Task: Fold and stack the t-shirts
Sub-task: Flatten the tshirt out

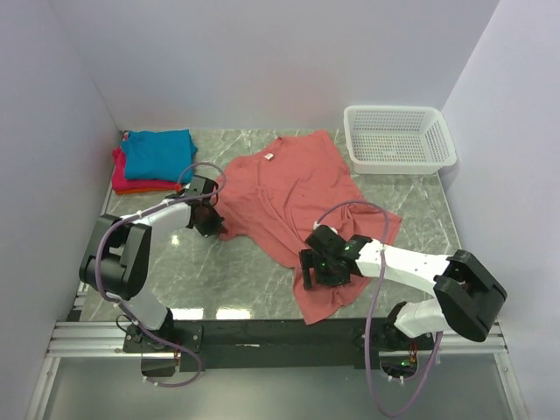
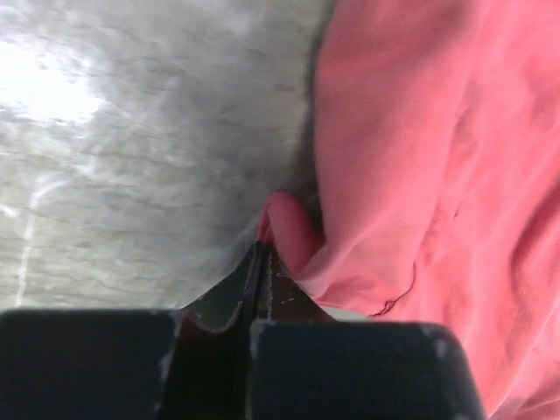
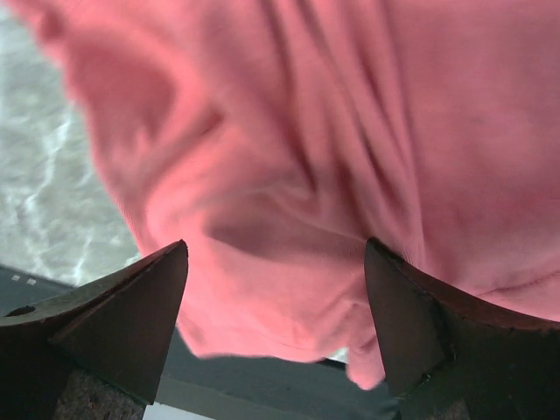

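A salmon-red t-shirt (image 1: 289, 188) lies spread and rumpled across the middle of the marble table (image 1: 227, 271). My left gripper (image 1: 213, 225) is at the shirt's left edge. In the left wrist view the left gripper (image 2: 262, 249) is shut, with a small fold of the salmon cloth (image 2: 290, 234) pinched at its tips. My right gripper (image 1: 326, 267) hovers over the shirt's near corner. Seen from the right wrist, this gripper (image 3: 277, 247) is open, and the salmon cloth (image 3: 289, 114) lies between and beyond its fingers. A folded teal-blue t-shirt (image 1: 157, 153) rests on a magenta-pink one (image 1: 131, 182) at the back left.
A white mesh basket (image 1: 398, 138) stands at the back right. White walls close in the table on three sides. The shirt's near corner hangs over the table's dark front edge (image 3: 262, 376). Bare marble (image 2: 131, 157) lies left of the left gripper.
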